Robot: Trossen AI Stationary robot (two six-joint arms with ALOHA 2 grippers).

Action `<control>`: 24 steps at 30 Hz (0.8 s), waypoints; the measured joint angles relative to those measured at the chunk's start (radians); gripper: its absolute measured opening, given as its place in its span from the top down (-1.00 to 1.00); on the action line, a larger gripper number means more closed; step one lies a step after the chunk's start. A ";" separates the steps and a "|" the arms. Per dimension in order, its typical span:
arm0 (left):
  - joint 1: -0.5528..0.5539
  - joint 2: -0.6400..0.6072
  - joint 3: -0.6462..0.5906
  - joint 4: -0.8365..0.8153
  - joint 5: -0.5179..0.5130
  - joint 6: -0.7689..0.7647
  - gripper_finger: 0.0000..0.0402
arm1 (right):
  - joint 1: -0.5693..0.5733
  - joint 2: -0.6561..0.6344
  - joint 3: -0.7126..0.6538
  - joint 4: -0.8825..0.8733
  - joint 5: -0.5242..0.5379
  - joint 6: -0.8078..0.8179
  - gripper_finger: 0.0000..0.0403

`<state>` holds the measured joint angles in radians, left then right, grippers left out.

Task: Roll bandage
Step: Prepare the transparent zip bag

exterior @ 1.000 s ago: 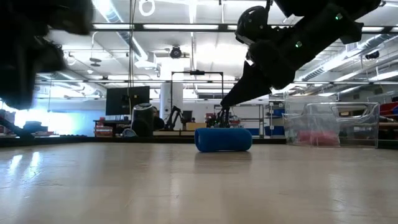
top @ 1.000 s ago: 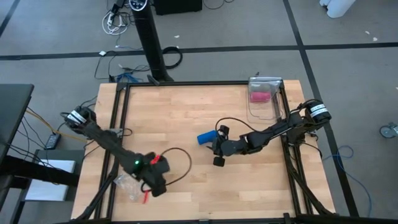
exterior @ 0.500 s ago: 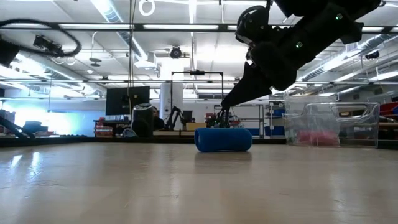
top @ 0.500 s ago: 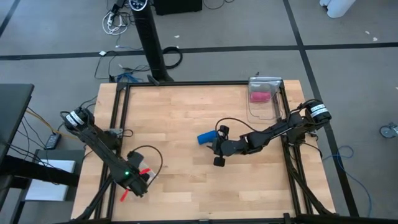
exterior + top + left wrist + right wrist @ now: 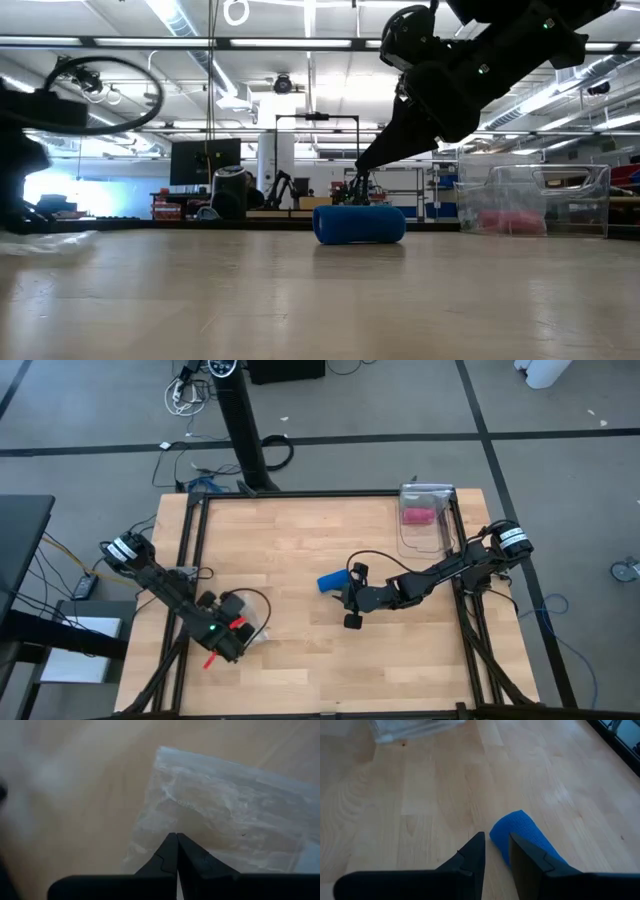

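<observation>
- The bandage (image 5: 333,581) is a bright blue roll lying on its side near the middle of the wooden table (image 5: 300,530); in the low view (image 5: 359,225) it rests flat on the tabletop.
- The right gripper (image 5: 496,851) is at the roll's end. Its two dark fingers (image 5: 472,851) stand a small way apart with the blue roll's end showing between them; whether they grip it cannot be told.
- The left gripper (image 5: 176,840) is near the table's front-left corner, over a clear plastic bag (image 5: 225,815). Its fingers are pressed together, tips meeting at the bag's edge; whether any plastic is pinched between them cannot be told.
- From above, the left gripper (image 5: 232,638) sits well apart from the bandage, the bag (image 5: 256,632) just beside it.
- A clear plastic box (image 5: 424,520) with a pink roll (image 5: 416,514) inside stands at the table's far right edge.
</observation>
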<state>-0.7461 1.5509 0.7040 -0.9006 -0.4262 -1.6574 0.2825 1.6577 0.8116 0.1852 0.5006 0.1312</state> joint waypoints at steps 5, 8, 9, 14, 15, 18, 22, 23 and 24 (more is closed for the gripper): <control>0.105 0.000 -0.001 0.158 -0.195 0.293 0.96 | 0.002 0.000 0.000 0.009 -0.001 0.006 0.59; 0.173 0.000 -0.001 0.317 -0.294 0.539 0.96 | 0.006 0.000 0.000 0.018 -0.004 0.006 0.58; 0.196 0.000 -0.001 0.372 -0.316 0.627 0.96 | 0.009 0.000 0.000 0.019 -0.004 0.005 0.58; 0.271 0.000 0.058 0.453 -0.338 0.903 0.97 | 0.016 0.000 0.000 0.020 -0.004 -0.002 0.57; 0.274 0.000 0.093 0.369 -0.326 0.858 0.98 | 0.017 0.000 0.000 0.020 -0.005 -0.001 0.57; 0.263 0.001 0.194 0.056 -0.212 0.635 0.98 | 0.019 0.000 0.000 0.020 -0.004 -0.001 0.57; 0.180 0.003 0.270 -0.133 -0.018 0.426 0.99 | 0.023 0.000 0.000 0.020 -0.005 -0.015 0.57; 0.156 0.003 0.283 -0.140 0.028 0.414 0.99 | 0.023 0.000 0.000 0.019 -0.005 -0.023 0.57; 0.132 0.003 0.295 -0.139 0.072 0.400 0.99 | 0.023 0.000 0.000 0.019 -0.005 -0.029 0.57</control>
<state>-0.6137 1.5536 0.9989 -1.0397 -0.3538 -1.2570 0.3050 1.6577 0.8116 0.2047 0.4957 0.1024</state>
